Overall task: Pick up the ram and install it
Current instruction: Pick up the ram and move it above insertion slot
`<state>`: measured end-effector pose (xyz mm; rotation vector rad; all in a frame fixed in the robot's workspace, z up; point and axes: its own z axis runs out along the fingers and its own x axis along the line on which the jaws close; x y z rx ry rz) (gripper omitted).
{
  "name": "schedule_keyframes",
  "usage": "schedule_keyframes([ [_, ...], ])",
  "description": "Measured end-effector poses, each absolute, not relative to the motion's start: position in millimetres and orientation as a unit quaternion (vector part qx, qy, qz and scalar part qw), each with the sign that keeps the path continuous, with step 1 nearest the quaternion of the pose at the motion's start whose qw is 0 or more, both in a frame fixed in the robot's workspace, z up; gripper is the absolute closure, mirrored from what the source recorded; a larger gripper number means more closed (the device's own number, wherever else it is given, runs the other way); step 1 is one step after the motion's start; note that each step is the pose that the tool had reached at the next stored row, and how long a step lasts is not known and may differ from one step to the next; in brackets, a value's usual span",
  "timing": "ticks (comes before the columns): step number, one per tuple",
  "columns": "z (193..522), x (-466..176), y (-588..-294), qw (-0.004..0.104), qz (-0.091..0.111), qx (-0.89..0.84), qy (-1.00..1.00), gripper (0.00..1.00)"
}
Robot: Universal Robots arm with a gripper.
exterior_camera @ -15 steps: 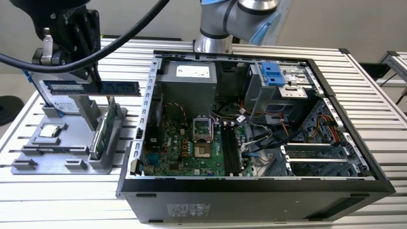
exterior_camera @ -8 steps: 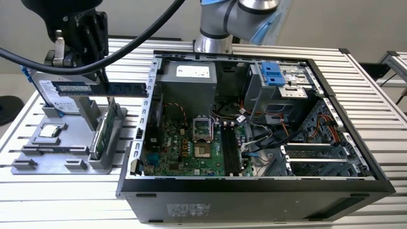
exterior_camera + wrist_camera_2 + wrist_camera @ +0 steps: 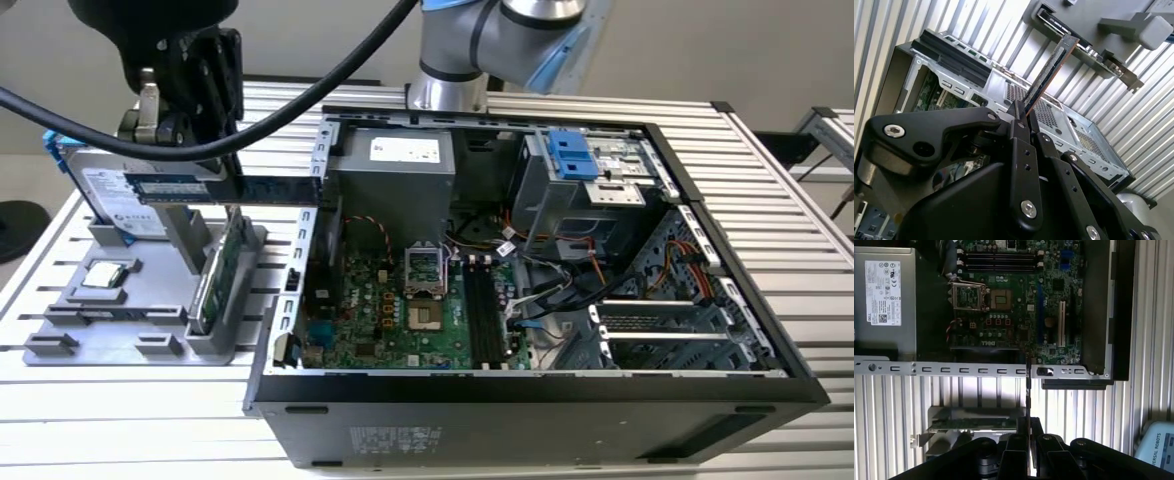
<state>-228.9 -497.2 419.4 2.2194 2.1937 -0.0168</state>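
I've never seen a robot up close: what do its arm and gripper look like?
The arm is a silver-grey tube with rounded joints and a light blue cap. A thick black cable runs beside it. The gripper is matte black, made of hinged links with silver screw heads, ending in narrow fingers.

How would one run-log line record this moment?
fingers: shut on ram | ram: in air, near computer case edge | install: not yet done

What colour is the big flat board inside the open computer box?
Green. The motherboard shows best in the first wrist view.
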Motion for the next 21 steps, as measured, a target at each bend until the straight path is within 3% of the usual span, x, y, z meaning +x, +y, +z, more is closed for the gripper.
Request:
schedule_keyframes([
  [21,414.5,-204.6,-497.2,0.013,-0.008,0.711,0.703,1.0],
])
